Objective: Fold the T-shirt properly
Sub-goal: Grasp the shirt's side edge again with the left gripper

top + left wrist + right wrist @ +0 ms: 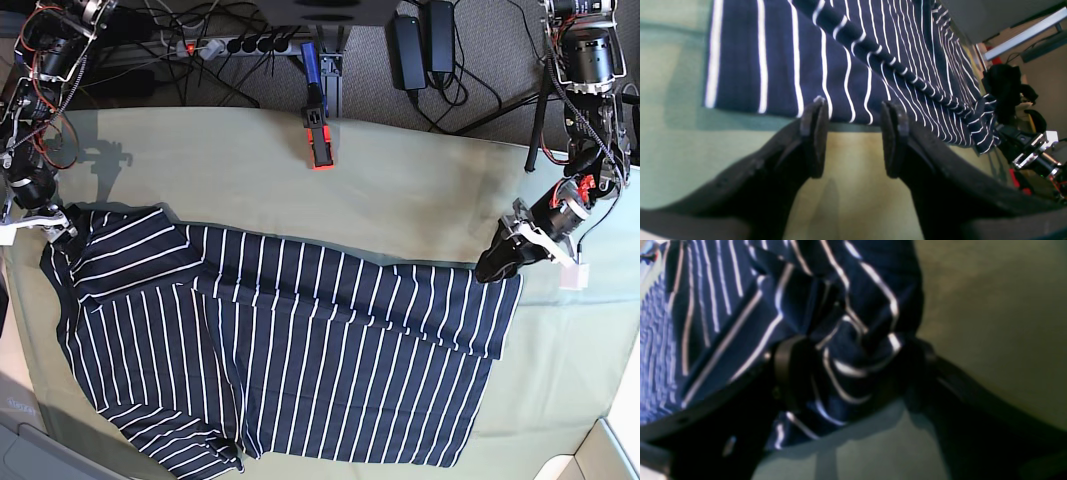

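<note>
The T-shirt (300,350) is soft and limp, best taken by a corner or hem. The right gripper (846,373) has its jaws bunched on fabric at the table's left edge. The left gripper (853,133) has its jaws apart and empty beside the hem.

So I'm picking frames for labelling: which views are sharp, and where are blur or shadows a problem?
Base view: sharp and evenly lit, the dark navy white-striped T-shirt clear. Left wrist view: stripes crisp, the black left gripper soft and close, faint shadow on the pale green cloth. Right wrist view: blurred throughout, fabric bunched in the right gripper.
</note>
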`<state>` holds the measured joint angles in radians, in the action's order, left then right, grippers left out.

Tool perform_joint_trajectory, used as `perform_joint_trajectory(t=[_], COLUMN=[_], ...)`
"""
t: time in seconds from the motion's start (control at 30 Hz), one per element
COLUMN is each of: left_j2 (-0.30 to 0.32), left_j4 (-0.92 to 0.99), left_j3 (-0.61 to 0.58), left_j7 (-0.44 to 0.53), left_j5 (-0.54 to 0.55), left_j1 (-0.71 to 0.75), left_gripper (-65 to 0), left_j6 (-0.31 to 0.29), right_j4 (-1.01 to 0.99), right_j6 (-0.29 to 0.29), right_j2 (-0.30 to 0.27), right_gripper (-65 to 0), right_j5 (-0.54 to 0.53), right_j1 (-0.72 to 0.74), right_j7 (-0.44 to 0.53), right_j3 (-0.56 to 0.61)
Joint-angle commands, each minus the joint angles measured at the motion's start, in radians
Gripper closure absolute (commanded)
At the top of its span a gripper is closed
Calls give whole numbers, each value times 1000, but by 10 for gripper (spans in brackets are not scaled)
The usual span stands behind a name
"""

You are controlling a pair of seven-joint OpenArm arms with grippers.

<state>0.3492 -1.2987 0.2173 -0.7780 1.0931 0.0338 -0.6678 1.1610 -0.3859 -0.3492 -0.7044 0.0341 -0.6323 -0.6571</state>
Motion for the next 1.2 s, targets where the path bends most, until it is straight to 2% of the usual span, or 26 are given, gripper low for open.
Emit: perform_joint_trajectory(t=[0.0,0.23,0.27,0.4,0.47,0.53,0.67,0.73,1.03,1.17], left_j2=[16,16,16,16,16,16,16,16,17,17], left_j4=[-19,-19,-19,-19,-19,-19,-19,-19,-19,-19], left_j3=[6,6,6,6,6,6,6,6,6,13], left_j7=[17,18,18,18,18,18,18,18,25,103], left_j5=[21,21,21,21,21,21,21,21,31,-58], left_j1=[-14,-14,-14,-14,-14,-14,-14,-14,-18,-18], left_gripper=[-290,-290,-290,-290,-290,-290,-290,-290,-290,-290], left_j6=[-30,-30,-30,-30,-30,-30,-30,-30,-30,-30], right_j4=[6,7,7,7,8,12,27,38,42,42], right_j6=[-56,-56,-56,-56,-57,-57,-57,-57,-60,-60], right_j2=[-13,-14,-14,-14,-14,-14,-14,-14,-14,-14], right_gripper=[-409,-400,-372,-178,-108,-85,-78,-10,0,0], right_j5=[-11,-19,-19,-41,-63,-63,-63,-63,-46,-47], right_j1=[10,10,10,10,10,10,10,10,9,9], right_j7=[-18,-16,-15,-16,-16,-16,-16,-16,-23,-23], right_j3=[-2,-2,-2,-2,-2,-2,-2,-2,-2,-2])
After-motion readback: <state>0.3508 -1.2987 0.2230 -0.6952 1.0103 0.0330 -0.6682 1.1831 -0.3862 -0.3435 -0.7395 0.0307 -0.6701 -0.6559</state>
